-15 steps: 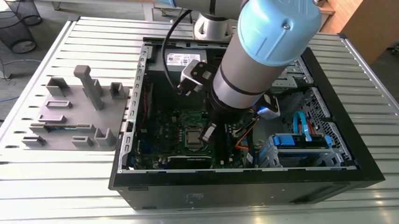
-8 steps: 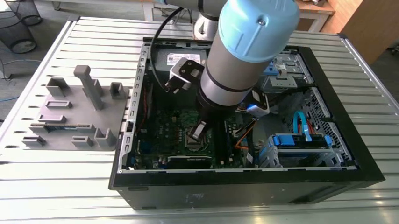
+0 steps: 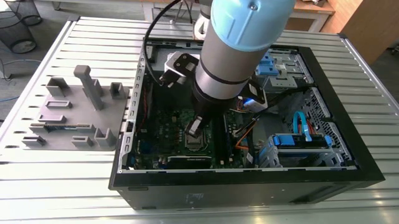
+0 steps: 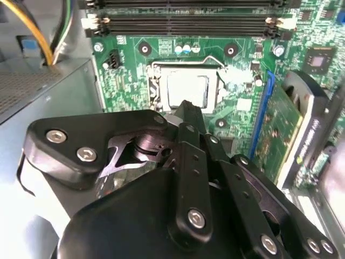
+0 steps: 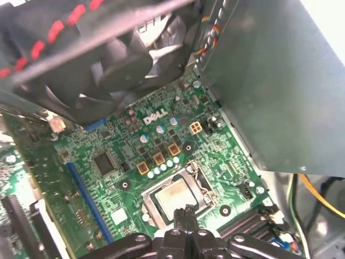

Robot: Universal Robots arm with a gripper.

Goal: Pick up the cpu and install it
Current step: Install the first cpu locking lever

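slatted metal table [image 3: 56, 186] | on it: open computer case [image 3: 249, 193]; grey fixture block [image 3: 109, 116]

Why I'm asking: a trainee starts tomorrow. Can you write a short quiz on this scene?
1. True or false: the cpu lies outside the computer case.
2. The tool is nearest to: A) the blue drive bays, B) the socket, C) the grey fixture.
3. Fill in: the motherboard is coloured ___.
Key: 1 false, it sits in the socket on the motherboard; 2 B; 3 green.
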